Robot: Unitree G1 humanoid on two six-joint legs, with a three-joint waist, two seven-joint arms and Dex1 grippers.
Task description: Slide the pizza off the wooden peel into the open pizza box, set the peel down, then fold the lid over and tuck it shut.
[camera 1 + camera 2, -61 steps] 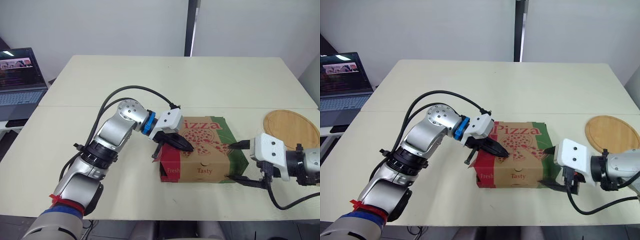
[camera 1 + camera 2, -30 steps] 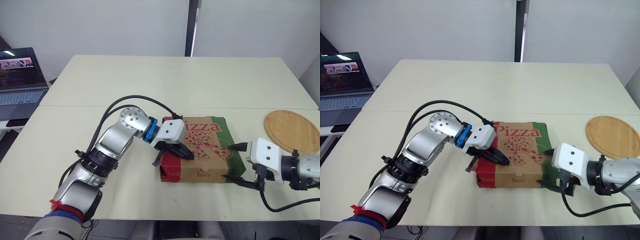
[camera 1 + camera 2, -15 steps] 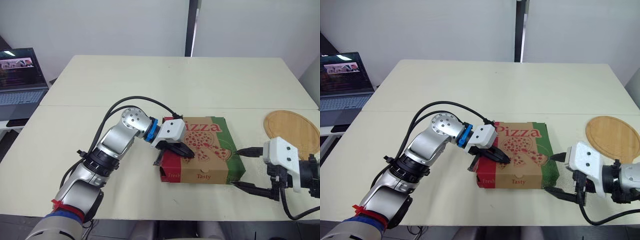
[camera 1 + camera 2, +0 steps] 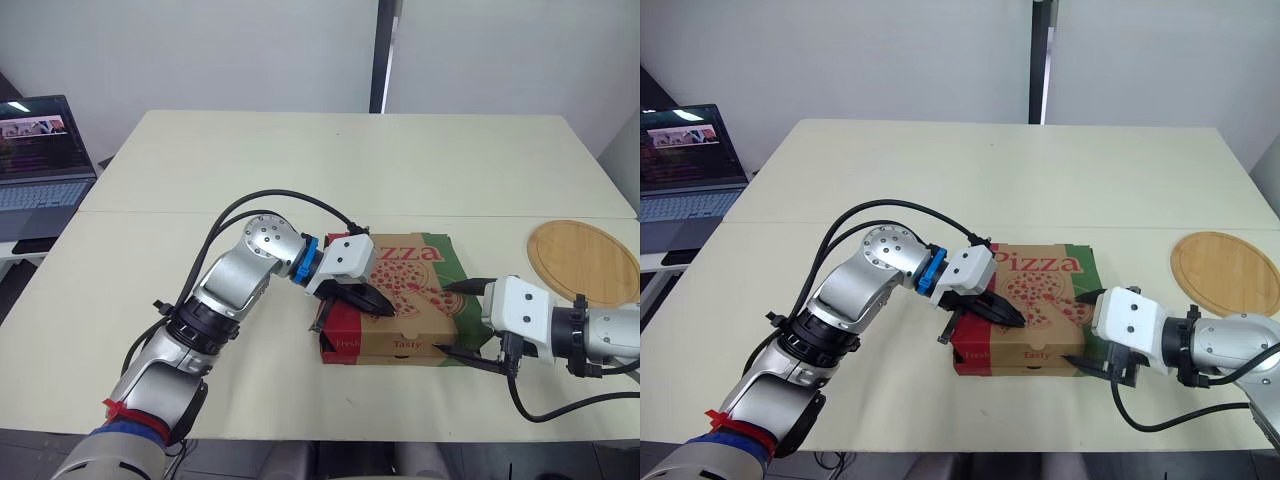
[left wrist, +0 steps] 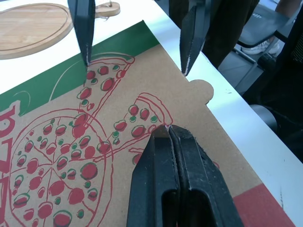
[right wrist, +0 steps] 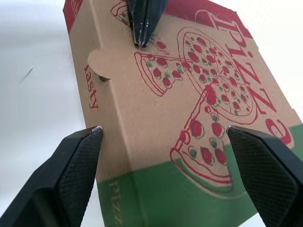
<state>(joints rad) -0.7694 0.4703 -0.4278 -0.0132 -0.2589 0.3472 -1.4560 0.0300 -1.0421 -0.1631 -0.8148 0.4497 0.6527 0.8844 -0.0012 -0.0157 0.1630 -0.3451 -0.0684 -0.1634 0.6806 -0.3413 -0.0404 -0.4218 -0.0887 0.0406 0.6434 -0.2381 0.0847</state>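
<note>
Cream table — pizza box, laptop aside

The pizza box was brown with red and green pizza print. The peel was pale wood. The table was cream.

Looks to me like an office or lab room, prob. a test setup: plain white walls, two pale tables pushed together, an open laptop w/ screen lit off to the robot's left, a black office chair by the table edge.
</note>
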